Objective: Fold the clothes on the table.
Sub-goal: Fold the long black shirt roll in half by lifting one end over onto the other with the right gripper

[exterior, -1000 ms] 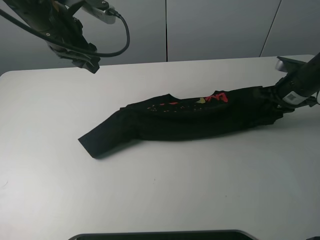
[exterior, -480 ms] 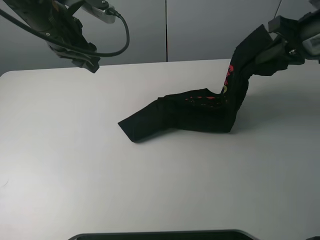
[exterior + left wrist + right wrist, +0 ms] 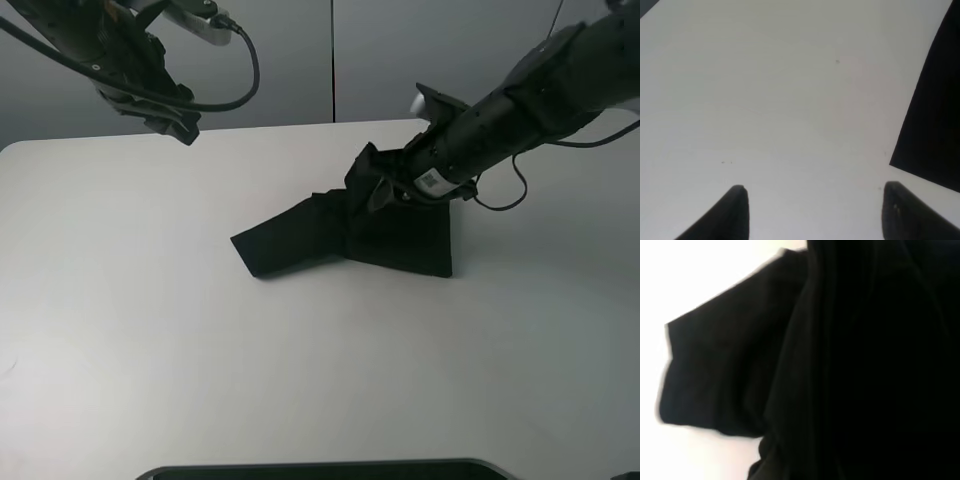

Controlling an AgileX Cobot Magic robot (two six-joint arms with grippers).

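Observation:
The black T-shirt (image 3: 340, 235) lies in a folded bundle on the white table (image 3: 150, 330), one end sticking out to the left. Its print is hidden. My right gripper (image 3: 375, 185) has reached over the bundle's middle and is shut on a bunch of the shirt's cloth. The right wrist view is filled with black shirt fabric (image 3: 790, 365); its fingers are hidden. My left gripper (image 3: 815, 212) is open and empty, raised above the table's far left; its fingertips (image 3: 737, 210) frame bare table, with a black shirt edge (image 3: 935, 115) to one side.
Grey wall panels (image 3: 430, 50) stand behind the table's far edge. A dark object (image 3: 320, 470) shows at the near edge of the exterior view. The left arm and its cables (image 3: 130, 60) hang over the far left corner.
My right gripper lifted the shirt's right end high, then carried it left and down over the rest, doubling the long strip into a shorter bundle. The left arm has not moved.

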